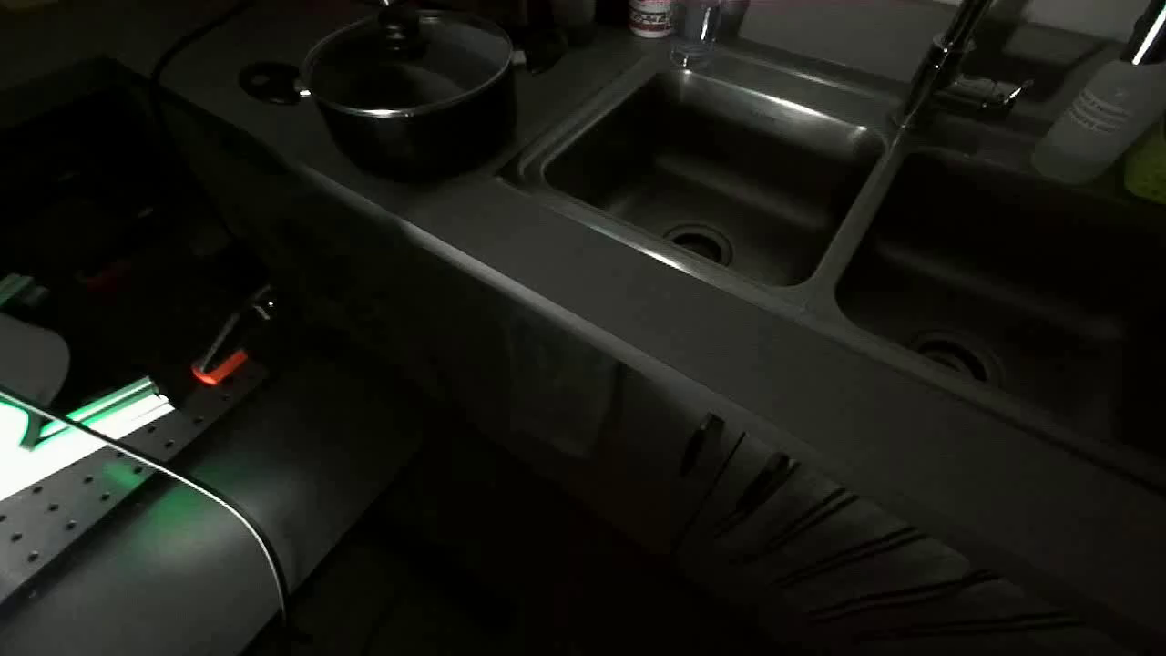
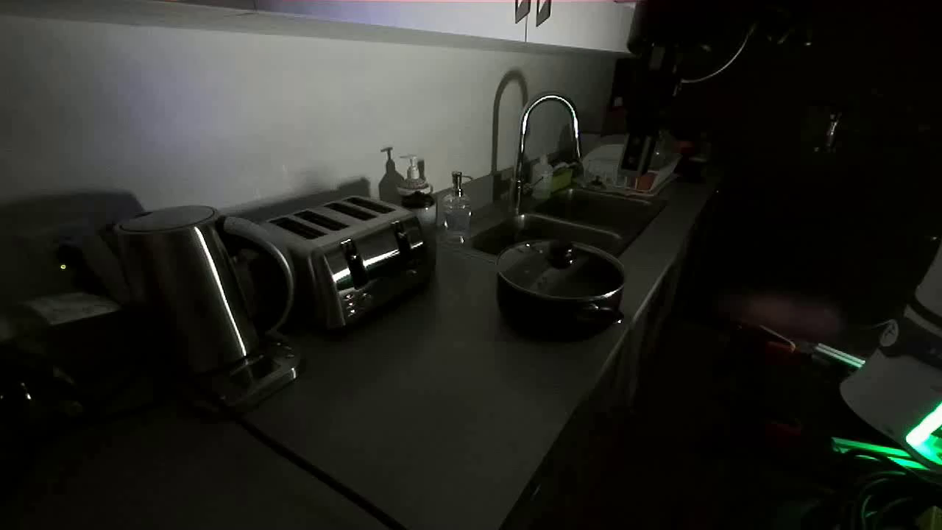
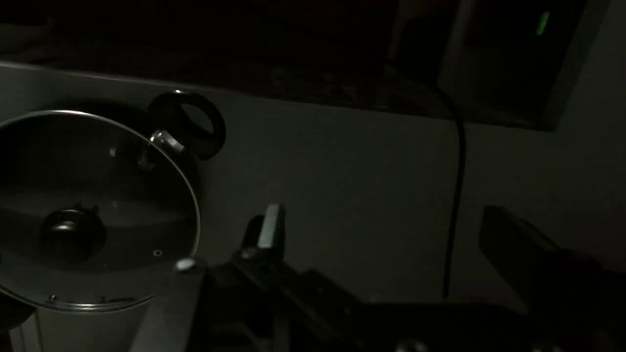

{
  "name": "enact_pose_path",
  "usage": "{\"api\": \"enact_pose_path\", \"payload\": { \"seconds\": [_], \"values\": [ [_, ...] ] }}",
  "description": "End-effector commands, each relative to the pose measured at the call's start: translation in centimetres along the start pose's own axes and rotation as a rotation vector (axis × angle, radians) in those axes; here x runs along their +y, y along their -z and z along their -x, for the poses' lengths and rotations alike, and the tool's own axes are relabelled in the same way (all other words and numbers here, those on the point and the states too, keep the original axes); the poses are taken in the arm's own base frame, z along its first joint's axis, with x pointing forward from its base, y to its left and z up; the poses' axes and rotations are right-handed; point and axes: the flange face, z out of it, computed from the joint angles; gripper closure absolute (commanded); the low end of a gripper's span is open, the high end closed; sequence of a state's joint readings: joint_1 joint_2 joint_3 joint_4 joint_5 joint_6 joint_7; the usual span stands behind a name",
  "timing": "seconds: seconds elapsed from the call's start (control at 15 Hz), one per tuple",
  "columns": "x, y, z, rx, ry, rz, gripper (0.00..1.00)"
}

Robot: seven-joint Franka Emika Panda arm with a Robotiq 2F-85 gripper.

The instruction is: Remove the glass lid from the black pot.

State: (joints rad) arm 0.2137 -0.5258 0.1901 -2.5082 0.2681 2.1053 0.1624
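Observation:
The glass lid (image 1: 446,77) lies on the black pot (image 1: 419,141), its dark knob (image 1: 401,35) upward. In an exterior view the lid (image 2: 530,272) also rests flat on the pot (image 2: 552,313), which stands on the counter. In the wrist view the lid (image 3: 127,195) is at the left, its knob (image 3: 72,237) near the left edge. My gripper (image 3: 384,210) is open and empty, its fingers wide apart to the right of the pot. A dark arm shape hangs at the top right in an exterior view; its finger state is too dark to tell there.
A toaster (image 2: 368,254) and a steel kettle (image 2: 184,287) stand along the wall. A soap dispenser (image 2: 456,213) and faucet (image 2: 550,96) are by the sink (image 1: 629,241). A black cable (image 3: 459,171) crosses the counter. The scene is very dark.

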Motion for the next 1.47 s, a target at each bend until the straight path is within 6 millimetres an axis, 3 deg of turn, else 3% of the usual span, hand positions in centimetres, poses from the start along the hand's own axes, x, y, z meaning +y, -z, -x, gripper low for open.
{"api": "enact_pose_path", "payload": {
  "seconds": [0.0, 0.4, 0.67, 1.07, 1.4],
  "values": [
    [0.0, 0.1, 0.0, -0.001, 0.0, 0.0, 0.0],
    [0.1, 0.0, -0.1, -0.001, -0.001, 0.004, 0.0],
    [1.5, -0.6, -0.7, 0.009, -0.018, 0.036, 0.0],
    [6.3, -1.2, -2.7, 0.078, -0.1, 0.099, 0.0],
    [12.2, -2.9, -5.2, 0.124, -0.224, 0.172, 0.0]
  ]
}}
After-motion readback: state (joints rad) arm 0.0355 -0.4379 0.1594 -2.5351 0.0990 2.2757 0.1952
